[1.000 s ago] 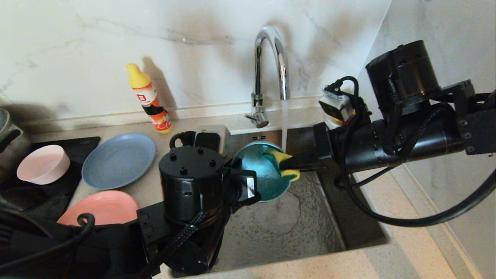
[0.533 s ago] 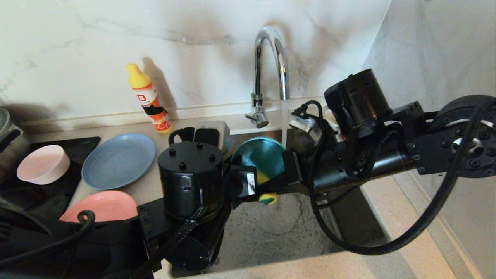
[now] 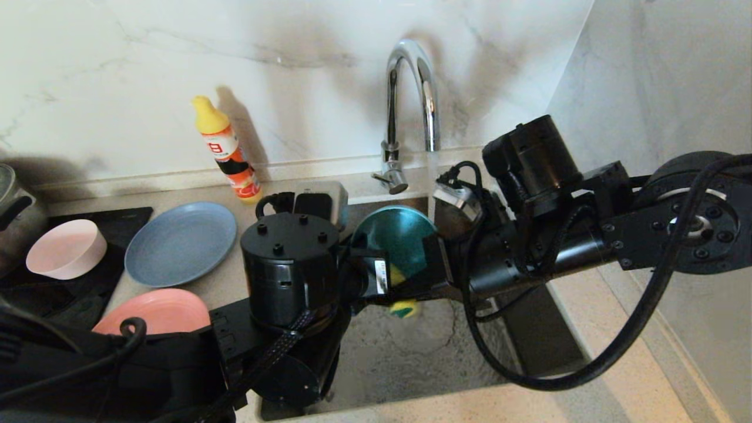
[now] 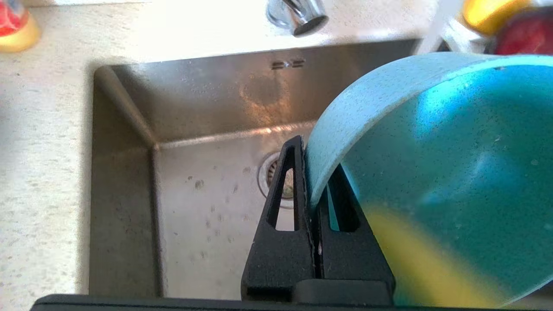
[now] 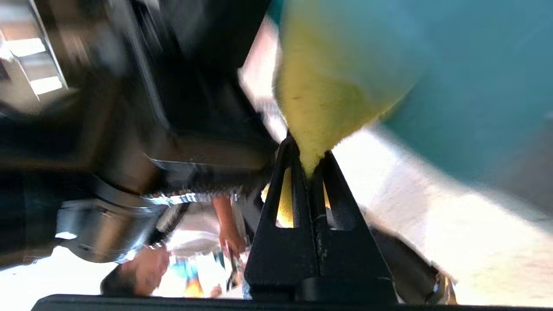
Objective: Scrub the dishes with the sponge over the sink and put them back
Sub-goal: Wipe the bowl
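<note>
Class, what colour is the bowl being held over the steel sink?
Teal: the matte bowl shows best in the left wrist view.

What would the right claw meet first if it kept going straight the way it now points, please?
Most likely the teal bowl: the right claw, shut on the sponge, points leftward at the bowl held tilted over the sink by the left claw. Depth is unclear.

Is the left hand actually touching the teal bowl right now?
Touching. The left wrist view shows the left hand shut on the teal bowl, its rim pinched between the two fingers over the sink.
</note>
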Tool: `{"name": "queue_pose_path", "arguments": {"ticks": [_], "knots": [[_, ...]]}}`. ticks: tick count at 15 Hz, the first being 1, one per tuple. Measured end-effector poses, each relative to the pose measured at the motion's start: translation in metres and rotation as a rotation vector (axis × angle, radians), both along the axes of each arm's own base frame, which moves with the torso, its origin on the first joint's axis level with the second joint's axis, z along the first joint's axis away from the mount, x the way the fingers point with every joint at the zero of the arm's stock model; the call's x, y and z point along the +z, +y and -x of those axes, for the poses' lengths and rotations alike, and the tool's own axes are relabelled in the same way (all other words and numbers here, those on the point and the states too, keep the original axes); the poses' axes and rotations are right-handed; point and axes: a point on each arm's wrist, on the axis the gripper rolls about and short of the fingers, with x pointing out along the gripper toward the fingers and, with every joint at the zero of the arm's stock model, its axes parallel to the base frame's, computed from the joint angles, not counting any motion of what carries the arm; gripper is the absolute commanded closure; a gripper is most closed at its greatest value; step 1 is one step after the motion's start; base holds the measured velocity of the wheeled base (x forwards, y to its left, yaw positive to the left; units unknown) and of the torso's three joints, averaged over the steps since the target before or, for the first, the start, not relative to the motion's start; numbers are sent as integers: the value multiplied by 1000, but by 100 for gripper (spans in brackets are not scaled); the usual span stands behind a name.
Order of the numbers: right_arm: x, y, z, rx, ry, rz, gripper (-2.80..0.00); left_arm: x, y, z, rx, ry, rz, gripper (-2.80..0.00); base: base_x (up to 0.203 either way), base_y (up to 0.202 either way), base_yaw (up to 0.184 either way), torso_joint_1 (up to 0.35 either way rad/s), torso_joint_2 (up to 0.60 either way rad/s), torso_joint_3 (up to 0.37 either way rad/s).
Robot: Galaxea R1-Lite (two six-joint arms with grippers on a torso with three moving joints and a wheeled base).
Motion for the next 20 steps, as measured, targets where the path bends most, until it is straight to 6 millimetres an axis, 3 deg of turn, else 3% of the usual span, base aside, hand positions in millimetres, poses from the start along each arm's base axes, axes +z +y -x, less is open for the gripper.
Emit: {"name": "queue_pose_path", "arguments": {"ticks": [8, 14, 20], "knots": [[30, -49, -8, -132, -74, -53, 0, -1, 1, -1, 4, 2, -2, 0, 0, 0, 0, 0, 0, 0], [53, -78, 1, -205, -131, -90, 0, -3, 6, -10, 35, 10, -12, 0, 0, 0, 0, 0, 0, 0], [58, -113, 21, -286, -141, -88, 0, -18, 15, -33, 38, 146, -60, 0, 0, 0, 0, 0, 0, 0]]}}
